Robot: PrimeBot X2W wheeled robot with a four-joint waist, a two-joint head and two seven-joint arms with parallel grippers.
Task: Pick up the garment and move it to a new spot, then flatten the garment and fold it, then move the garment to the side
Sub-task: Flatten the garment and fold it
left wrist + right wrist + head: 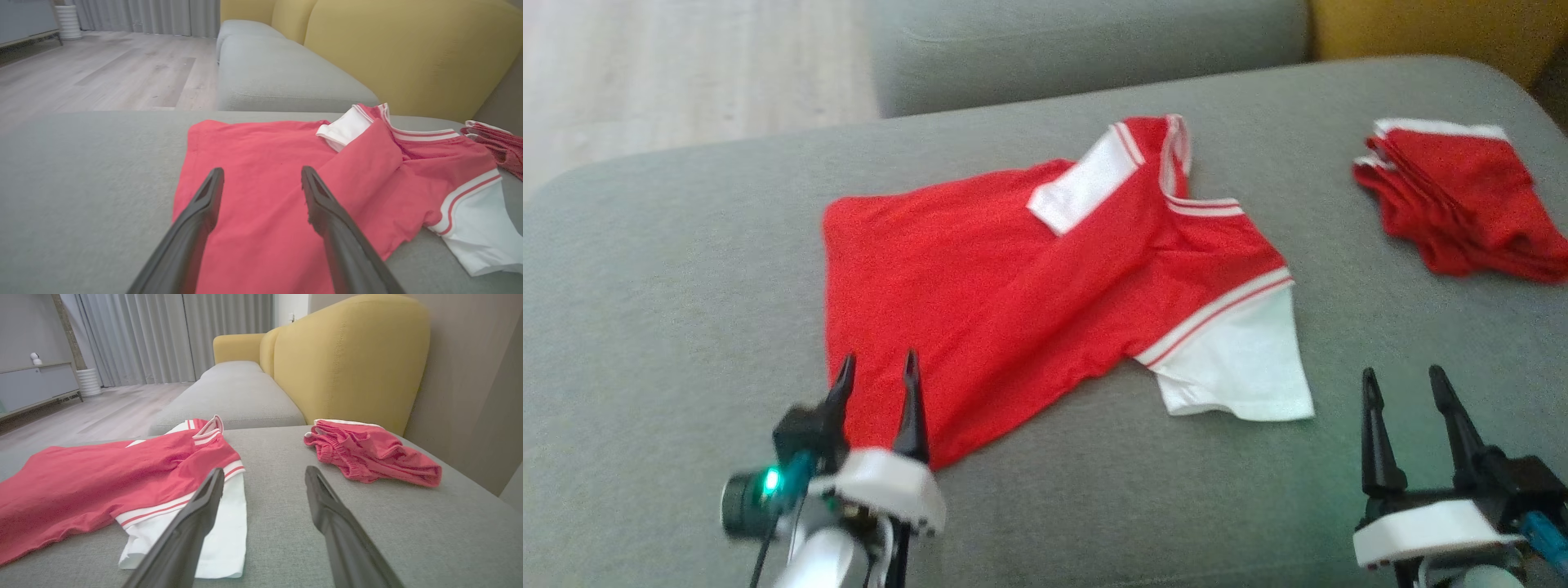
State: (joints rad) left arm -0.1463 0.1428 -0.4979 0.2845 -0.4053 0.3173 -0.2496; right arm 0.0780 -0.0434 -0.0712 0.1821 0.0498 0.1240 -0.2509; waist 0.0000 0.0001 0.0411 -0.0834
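In the head view, the red fabric garment (1013, 286) with white sleeves and striped trim lies in the middle of the grey upholstered sofa cushion (645, 327). One side is folded over its body, so that a white sleeve rests on the red chest. The other white sleeve lies spread flat toward the right. The left gripper (878, 367) stands at the lower left, its two dark fingers parted and empty, tips over the garment's near hem. Whether they touch the cloth cannot be told. The right gripper (1403, 377) at the lower right is likewise spread wide and holds nothing, above bare cushion near the flat sleeve. A crumpled pair of red shorts (1462, 204) with white trim lies well apart at the far right.

In the left wrist view, the left gripper (261, 175) gapes over the garment (367, 175), with the yellow padded backrest (408, 53) behind and pale wooden floor (102, 69) to the left.

In the right wrist view, the right gripper (264, 475) is released. Its left finger overlaps the white sleeve (229, 531), and the shorts (367, 453) lie beyond to the right.
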